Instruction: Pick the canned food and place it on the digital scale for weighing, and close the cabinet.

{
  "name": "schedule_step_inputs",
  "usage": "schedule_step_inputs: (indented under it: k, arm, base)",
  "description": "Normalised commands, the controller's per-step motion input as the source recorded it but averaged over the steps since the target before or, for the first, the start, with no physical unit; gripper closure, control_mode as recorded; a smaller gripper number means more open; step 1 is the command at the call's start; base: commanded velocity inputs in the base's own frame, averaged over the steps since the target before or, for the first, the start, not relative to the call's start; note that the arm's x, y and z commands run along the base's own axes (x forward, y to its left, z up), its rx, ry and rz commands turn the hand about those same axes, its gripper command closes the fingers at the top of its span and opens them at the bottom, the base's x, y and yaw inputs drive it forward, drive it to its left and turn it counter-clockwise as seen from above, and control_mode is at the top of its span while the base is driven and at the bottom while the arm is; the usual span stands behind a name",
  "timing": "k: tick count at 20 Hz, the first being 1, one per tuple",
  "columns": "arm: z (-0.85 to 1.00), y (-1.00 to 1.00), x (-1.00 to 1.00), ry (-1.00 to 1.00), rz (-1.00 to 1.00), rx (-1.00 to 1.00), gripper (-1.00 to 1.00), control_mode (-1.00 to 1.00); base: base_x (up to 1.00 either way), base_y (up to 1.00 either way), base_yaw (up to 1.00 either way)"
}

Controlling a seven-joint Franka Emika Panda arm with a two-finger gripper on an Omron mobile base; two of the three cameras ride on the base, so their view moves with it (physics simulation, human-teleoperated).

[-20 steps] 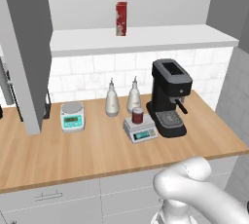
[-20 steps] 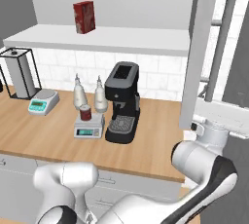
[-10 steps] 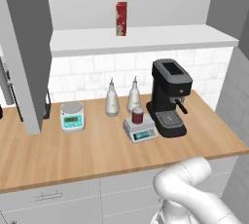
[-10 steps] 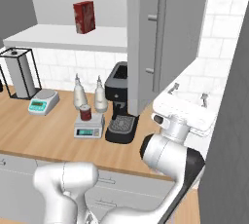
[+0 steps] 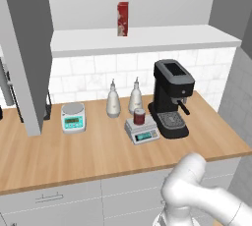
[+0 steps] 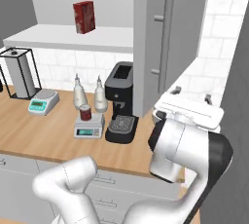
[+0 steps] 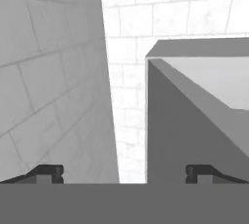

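The canned food (image 5: 139, 116) (image 6: 85, 112), a small dark red can, stands on the square platform of the digital scale (image 5: 143, 133) (image 6: 88, 129) just left of the coffee machine. The cabinet's right door (image 6: 148, 33), with its long silver handle (image 6: 165, 47), hangs partly swung over the counter. Just right of and below that door, my gripper (image 6: 192, 95) is open, fingers pointing up, nothing between them. In the hand view, the gripper (image 7: 124, 174) faces the grey door panel (image 7: 194, 121) and tiled wall. The cabinet's left door (image 5: 24, 48) stands open.
A black coffee machine (image 5: 171, 99) (image 6: 121, 102) stands right of the scale, two white bottles (image 5: 124, 99) behind it. A round-platform scale (image 5: 73, 117) sits at the left, a red carton (image 5: 122, 18) on the shelf. A wire-framed paper-towel holder (image 6: 18, 74) stands far left.
The right cabinet door has swung leftward across the right base view, and my hand has moved left and up after it. The can and scale have stayed put.
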Motion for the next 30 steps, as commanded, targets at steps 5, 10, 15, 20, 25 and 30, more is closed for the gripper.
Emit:
schedule_step_inputs:
  k: [5, 10, 15, 20, 25, 30]
  arm:
    - [0.96, 0.62, 0.16, -0.63, 0.15, -0.01, -1.0, -1.0]
    - [0.66, 1.0, 0.25, -0.8, 0.21, 0.0, -1.0, -1.0]
    - [0.52, 1.0, 0.54, -0.73, 0.18, 0.0, -1.0, -1.0]
    - [0.27, 0.88, 0.73, -0.26, 0.03, 0.0, -1.0, -1.0]
    - [-0.08, 0.67, 0.93, 0.08, -0.01, 0.0, -1.0, -1.0]
    - [-0.03, 0.54, 0.4, 0.14, -0.01, 0.15, -1.0, -1.0]
  base:
    - [0.0, 0.0, 0.0]
    - [0.0, 0.0, 0.0]
    - [0.0, 0.0, 0.0]
    - [0.0, 0.0, 0.0]
    - [0.0, 0.0, 0.0]
    - [0.0, 0.0, 0.0]
